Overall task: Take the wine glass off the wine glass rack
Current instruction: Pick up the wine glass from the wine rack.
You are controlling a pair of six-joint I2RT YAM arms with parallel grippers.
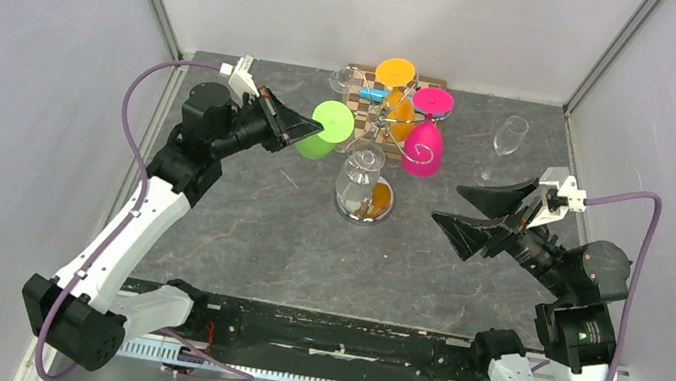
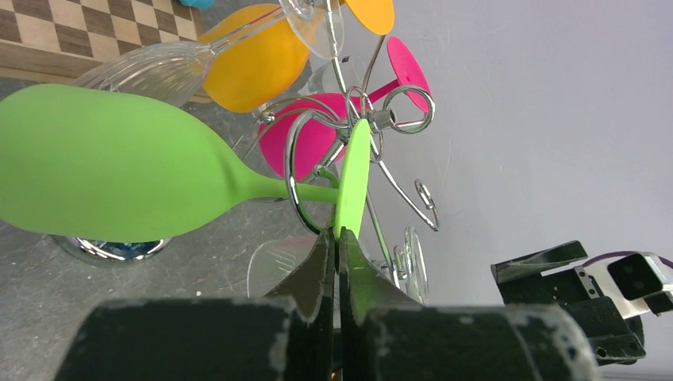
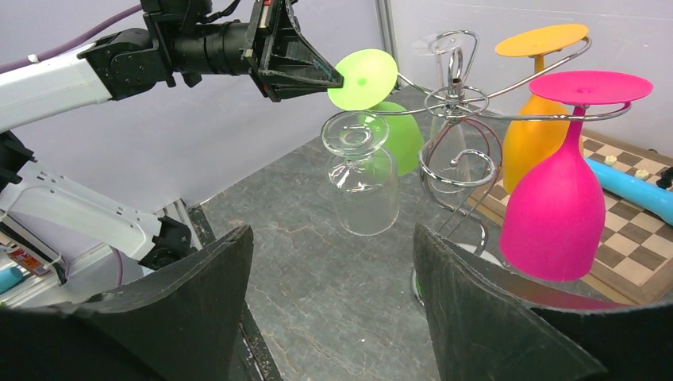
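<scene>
The chrome wine glass rack point(image 1: 382, 119) stands at the back middle of the table, with several glasses hanging upside down from its wire arms. A green wine glass point(image 1: 319, 142) hangs on the left arm. My left gripper point(image 1: 316, 127) is shut on the rim of its round green foot point(image 2: 353, 171), while its stem still lies in the rack's wire loop point(image 2: 295, 163). My right gripper point(image 1: 448, 207) is open and holds nothing; it sits right of the rack. From it I see the green foot point(image 3: 363, 78) pinched by the left fingertips point(image 3: 327, 78).
A clear glass point(image 3: 361, 175), a pink glass point(image 3: 555, 198) and an orange glass point(image 1: 398, 88) also hang on the rack. Another clear glass point(image 1: 509, 135) stands at the back right. A checkered board point(image 1: 360, 96) lies behind the rack. Grey walls enclose the table.
</scene>
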